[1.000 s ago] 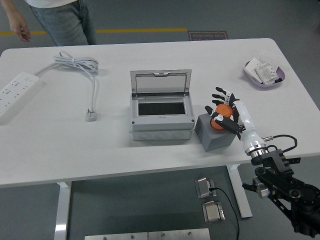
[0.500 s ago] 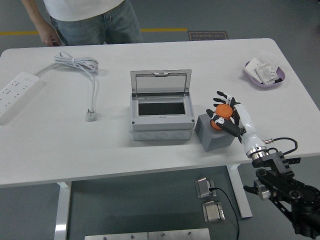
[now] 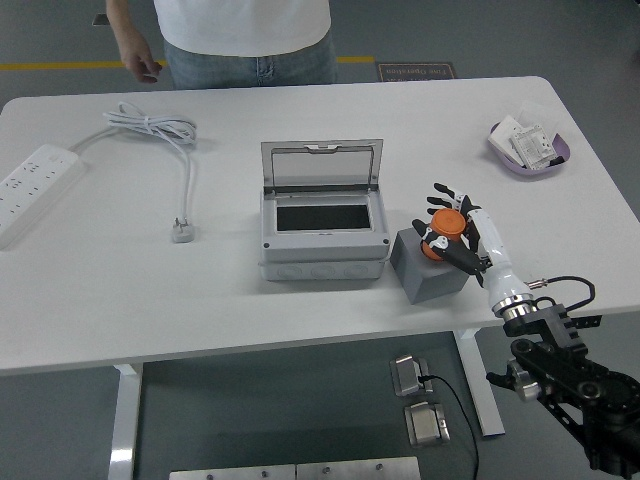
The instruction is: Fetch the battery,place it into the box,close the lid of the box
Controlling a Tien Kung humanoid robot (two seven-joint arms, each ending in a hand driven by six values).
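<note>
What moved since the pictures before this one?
The person behind the table walked toward the picture's right. The robot hand shifted only slightly, staying open around the orange battery on the grey block. The box stayed open and unmoved.

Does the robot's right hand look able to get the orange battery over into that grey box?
Probably yes: the right hand is open around the battery, the box is open, and nothing lies between.

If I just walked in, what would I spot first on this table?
Probably the bright orange battery, between the open fingers of the robot's right hand, on a grey block near the table's front right. Next, the grey box in the middle with its lid standing open. A person stands at the far side.
</note>
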